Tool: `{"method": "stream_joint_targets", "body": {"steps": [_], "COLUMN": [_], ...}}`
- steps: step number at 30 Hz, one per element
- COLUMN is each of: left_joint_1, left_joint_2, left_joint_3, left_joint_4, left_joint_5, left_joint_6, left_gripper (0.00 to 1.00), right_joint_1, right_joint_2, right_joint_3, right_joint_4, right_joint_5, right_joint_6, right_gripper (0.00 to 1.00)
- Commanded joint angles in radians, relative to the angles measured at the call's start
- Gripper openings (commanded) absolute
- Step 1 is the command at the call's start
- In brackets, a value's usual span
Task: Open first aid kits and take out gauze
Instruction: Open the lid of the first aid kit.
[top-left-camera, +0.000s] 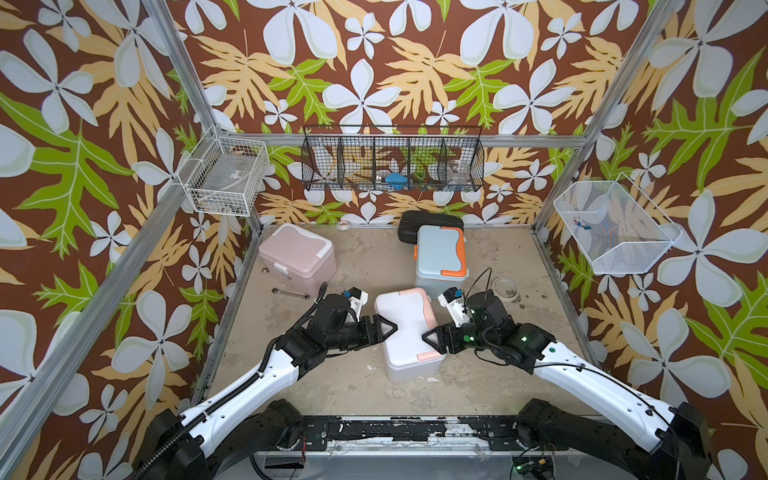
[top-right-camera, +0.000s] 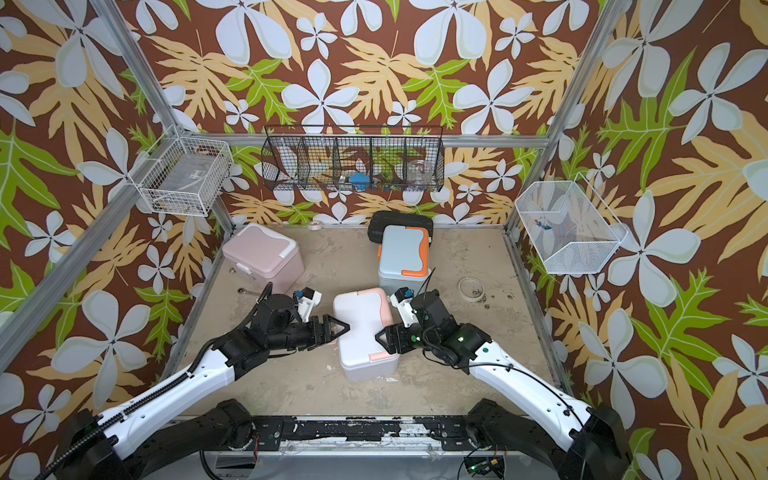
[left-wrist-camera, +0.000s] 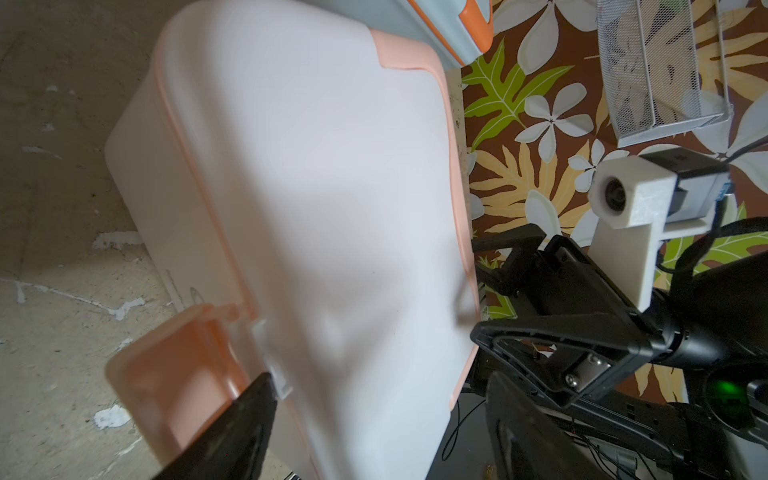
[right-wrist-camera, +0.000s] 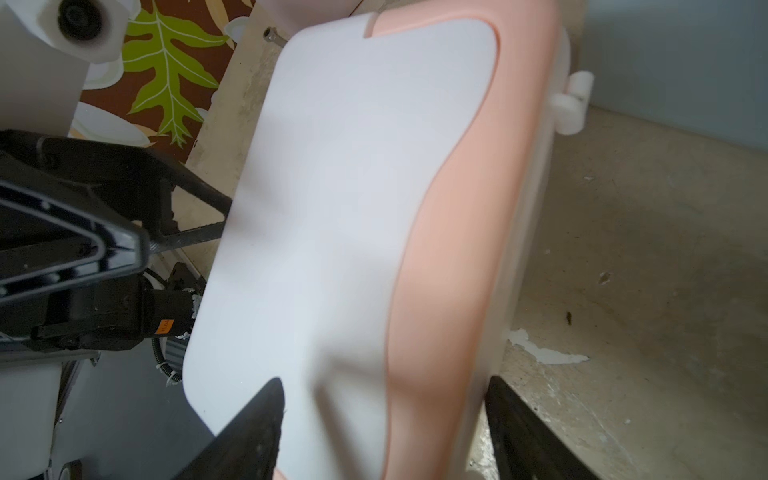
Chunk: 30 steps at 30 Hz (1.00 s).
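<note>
The white first aid kit with peach trim (top-left-camera: 409, 332) (top-right-camera: 365, 338) stands mid-table with its lid down. Its peach latch (left-wrist-camera: 166, 374) juts from the left wall. My left gripper (top-left-camera: 388, 328) (left-wrist-camera: 382, 378) reaches over the lid from the left, open, one finger (left-wrist-camera: 249, 419) by the latch hinge. My right gripper (top-left-camera: 428, 334) (right-wrist-camera: 385, 381) comes in from the right, open, straddling the peach handle (right-wrist-camera: 449, 249); one finger is over the lid, the other beside the wall. The light blue kit (top-left-camera: 438, 257) and the pink kit (top-left-camera: 297, 255) stand shut behind. The gauze is hidden.
A flat black case (top-left-camera: 428, 222) lies behind the blue kit. A wrench (top-left-camera: 291, 294) lies left of my left wrist and a tape ring (top-left-camera: 505, 286) right of my right wrist. Wire baskets (top-left-camera: 224, 174) (top-left-camera: 392, 164) (top-left-camera: 615, 226) hang on the walls.
</note>
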Motion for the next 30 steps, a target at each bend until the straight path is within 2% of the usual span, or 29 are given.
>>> {"method": "stream_joint_targets", "body": {"steps": [1,13,18,22,30], "left_joint_1": [-0.001,-0.001,-0.001,-0.001,-0.001], "left_joint_2": [0.026,0.072,0.074,0.083,0.044], "left_joint_3": [0.014,0.051,0.08,0.1,0.157], "left_joint_4": [0.053,0.045,0.045,0.069,0.062], "left_joint_5": [0.023,0.026,0.036,0.072,0.087], "left_joint_6": [0.001,0.02,0.021,0.006,-0.011], "left_gripper": [0.8,0.81,0.82,0.82,0.82], "right_joint_1": [0.001,0.001,0.002,0.002,0.001], "right_joint_2": [-0.001,-0.006,0.002,0.044,0.035], "right_joint_3": [-0.012,-0.024,-0.002,-0.003,-0.015], "right_joint_4": [0.054,0.06,0.077,0.146,0.238], "right_joint_5": [-0.075,-0.066,-0.028,-0.111,-0.213], "right_joint_6": [0.005,0.014,0.03,0.065,0.116], "right_gripper": [0.75,0.76,0.82,0.84,0.85]}}
